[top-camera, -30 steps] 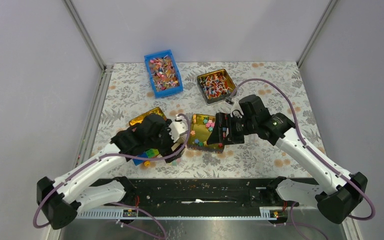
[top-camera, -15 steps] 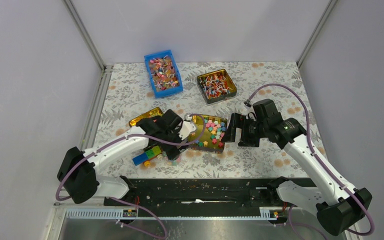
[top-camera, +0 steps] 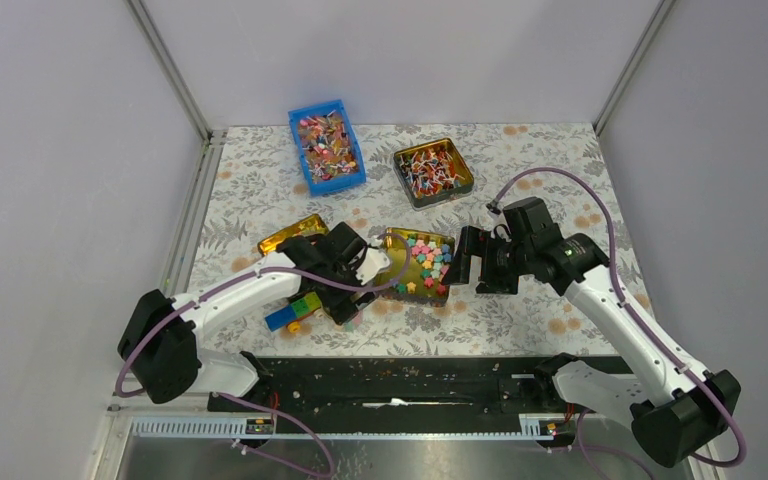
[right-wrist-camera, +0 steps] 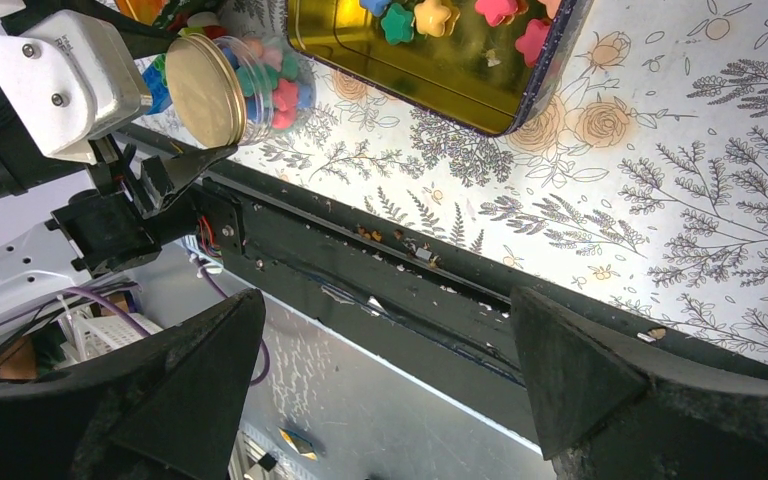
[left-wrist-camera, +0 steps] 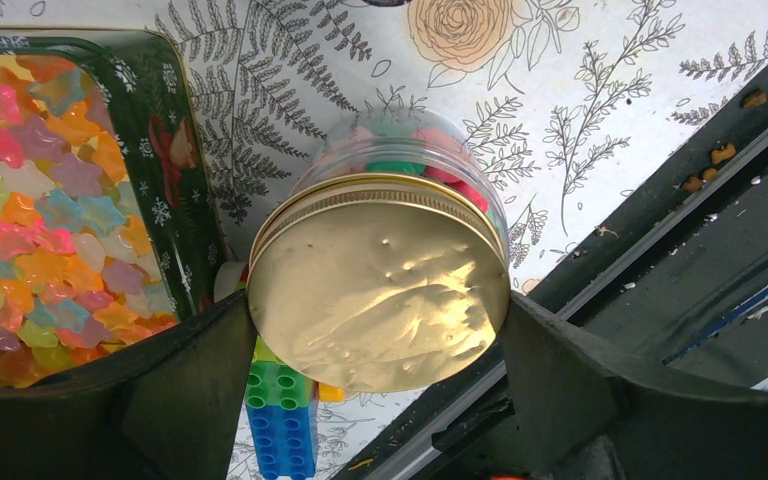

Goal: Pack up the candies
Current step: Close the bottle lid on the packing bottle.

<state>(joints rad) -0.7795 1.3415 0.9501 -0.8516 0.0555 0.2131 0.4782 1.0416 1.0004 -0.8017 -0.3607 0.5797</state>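
Star-shaped candies [top-camera: 422,258] in pink, green, blue, yellow and orange lie in an open gold tin [top-camera: 400,245] at mid-table; they also show in the right wrist view [right-wrist-camera: 430,15]. A clear jar with a gold lid [left-wrist-camera: 380,290] stands upright near the front edge, with candies inside [right-wrist-camera: 278,85]. My left gripper [top-camera: 352,298] is closed on the jar's lid. My right gripper [top-camera: 465,262] is open and empty, just right of the tin.
A blue bin [top-camera: 327,148] and a second gold tin [top-camera: 432,172] of wrapped sweets stand at the back. A gold tin lid [top-camera: 290,233] lies beyond my left arm. Green and blue building blocks [left-wrist-camera: 278,420] lie beside the jar. A black rail [right-wrist-camera: 390,290] runs along the near table edge.
My left arm has come down, and its gripper now sits at the jar. My right gripper has drawn right, away from the tin's edge.
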